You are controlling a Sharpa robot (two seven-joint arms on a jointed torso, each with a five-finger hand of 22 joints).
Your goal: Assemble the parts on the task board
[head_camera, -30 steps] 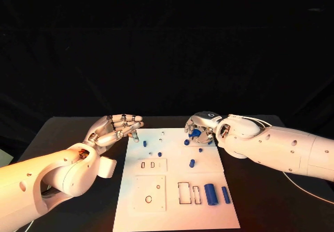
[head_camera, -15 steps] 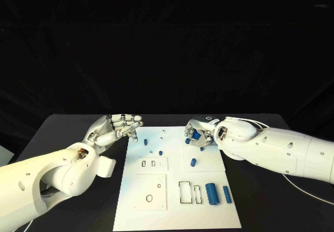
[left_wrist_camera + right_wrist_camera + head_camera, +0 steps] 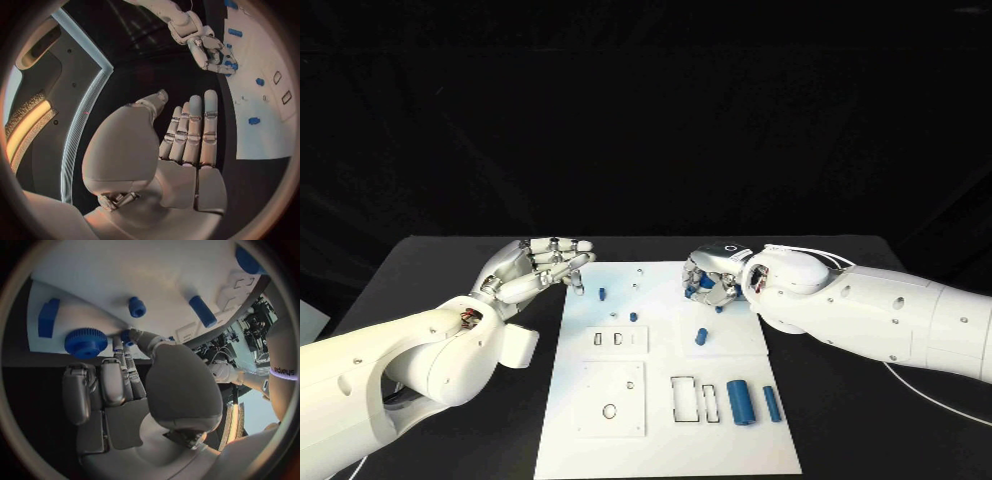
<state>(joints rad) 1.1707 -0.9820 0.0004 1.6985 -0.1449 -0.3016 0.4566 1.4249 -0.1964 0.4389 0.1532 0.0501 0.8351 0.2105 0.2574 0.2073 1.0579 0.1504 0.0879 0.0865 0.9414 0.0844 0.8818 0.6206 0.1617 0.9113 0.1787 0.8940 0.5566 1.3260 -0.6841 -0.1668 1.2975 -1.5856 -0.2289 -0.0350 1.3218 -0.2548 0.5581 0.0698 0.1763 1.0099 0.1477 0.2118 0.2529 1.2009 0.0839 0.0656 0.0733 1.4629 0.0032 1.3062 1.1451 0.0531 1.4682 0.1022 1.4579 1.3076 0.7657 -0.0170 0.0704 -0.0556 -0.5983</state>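
The white task board (image 3: pixel 668 400) lies in the middle of the black table. My right hand (image 3: pixel 708 280) is low over its far right part, and its thumb and a finger pinch a small blue part (image 3: pixel 127 336) against the board (image 3: pixel 156 275). A blue gear (image 3: pixel 85 342) and a blue block (image 3: pixel 47 317) lie beside that hand. My left hand (image 3: pixel 538 265) hovers at the board's far left corner and holds nothing; its fingers (image 3: pixel 190 135) lie side by side with the thumb apart. The right hand (image 3: pixel 209 47) also shows in the left wrist view.
Small blue pegs (image 3: pixel 602 294) (image 3: pixel 633 317) (image 3: pixel 701 336) stand or lie on the far half of the board. A thick blue cylinder (image 3: pixel 737 402) and a thinner one (image 3: pixel 770 401) lie near its right edge, next to a rectangular slot. Bare black table flanks the board.
My right hand has come down and slightly nearer onto the board's far right part. The left hand has hardly moved.
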